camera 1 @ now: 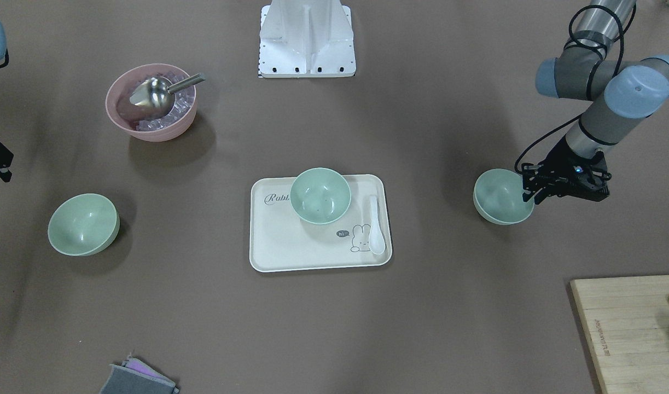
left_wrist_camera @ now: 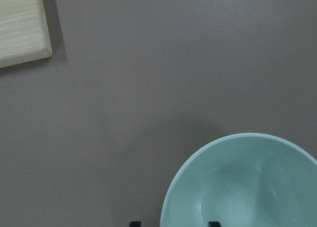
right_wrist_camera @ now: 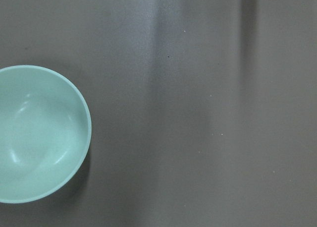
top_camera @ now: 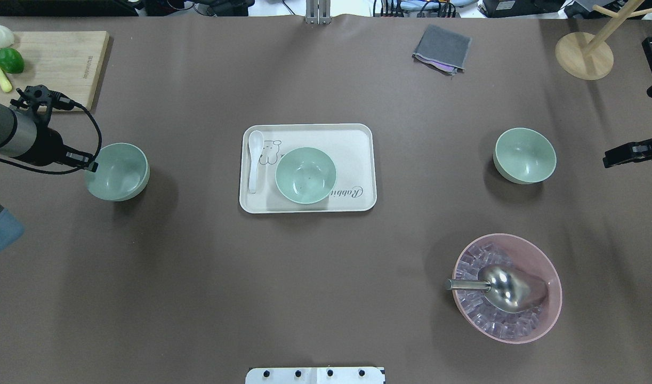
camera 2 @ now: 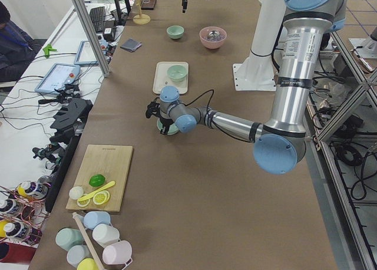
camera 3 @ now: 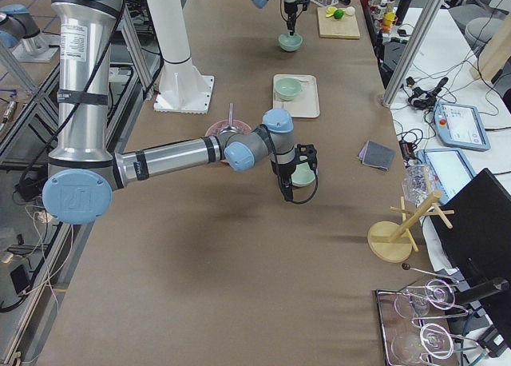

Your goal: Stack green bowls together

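Three green bowls [top_camera: 305,175] on brown table [top_camera: 326,293]; left pincer [left_wrist_camera: 173,224] spread astride one rim, right pincer [top_camera: 608,159] open.

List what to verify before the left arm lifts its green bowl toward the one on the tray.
1. left hand placed at the left bowl rim: ok. The wrist view shows one fingertip outside the wall and one inside.
2. Grip closed on that rim: not ok. The fingertips stand well apart.
3. tray bowl upright to receive: ok.
4. spoon clear of the tray bowl: ok. It lies beside it on the tray, not touching.
5. right hand out of the path: ok. It is beyond the right bowl and not touching it.
6. Right hand open or shut: open.
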`<state>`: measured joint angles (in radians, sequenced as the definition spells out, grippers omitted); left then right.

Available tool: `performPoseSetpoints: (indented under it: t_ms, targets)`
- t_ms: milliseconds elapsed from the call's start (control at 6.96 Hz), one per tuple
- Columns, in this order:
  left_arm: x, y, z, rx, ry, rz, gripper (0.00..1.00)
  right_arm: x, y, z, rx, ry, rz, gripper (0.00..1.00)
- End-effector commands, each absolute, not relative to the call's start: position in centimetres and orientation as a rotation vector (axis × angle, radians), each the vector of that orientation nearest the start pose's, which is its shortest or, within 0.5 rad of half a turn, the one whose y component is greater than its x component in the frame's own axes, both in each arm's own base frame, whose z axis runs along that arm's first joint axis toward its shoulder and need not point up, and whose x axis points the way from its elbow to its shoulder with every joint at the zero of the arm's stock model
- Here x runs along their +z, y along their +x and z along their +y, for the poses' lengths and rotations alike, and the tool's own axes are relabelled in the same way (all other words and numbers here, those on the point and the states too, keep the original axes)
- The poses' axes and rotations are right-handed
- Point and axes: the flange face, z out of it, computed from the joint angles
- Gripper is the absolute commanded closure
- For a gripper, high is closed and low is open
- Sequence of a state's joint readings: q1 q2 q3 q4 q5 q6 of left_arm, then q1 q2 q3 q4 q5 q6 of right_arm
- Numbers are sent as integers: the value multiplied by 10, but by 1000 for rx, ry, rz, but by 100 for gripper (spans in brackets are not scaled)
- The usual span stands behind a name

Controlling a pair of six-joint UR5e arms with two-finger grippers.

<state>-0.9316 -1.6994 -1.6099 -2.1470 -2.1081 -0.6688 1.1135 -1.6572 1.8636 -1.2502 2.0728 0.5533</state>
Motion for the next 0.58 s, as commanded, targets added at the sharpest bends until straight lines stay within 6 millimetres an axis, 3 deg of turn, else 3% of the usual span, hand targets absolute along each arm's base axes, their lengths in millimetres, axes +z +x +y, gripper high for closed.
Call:
performPoseSetpoints:
  t_ms: [0, 144, 431]
  targets:
    - [517, 279, -511, 173, 259, 842, 76, 530, -135, -467, -41, 218, -674, 0]
    - [518, 279, -511, 174, 258, 841, 79, 531, -135, -467, -41, 217, -672, 0]
    - [516, 279, -511, 174, 261, 843, 100, 532, -136, -466, -45, 216, -672, 0]
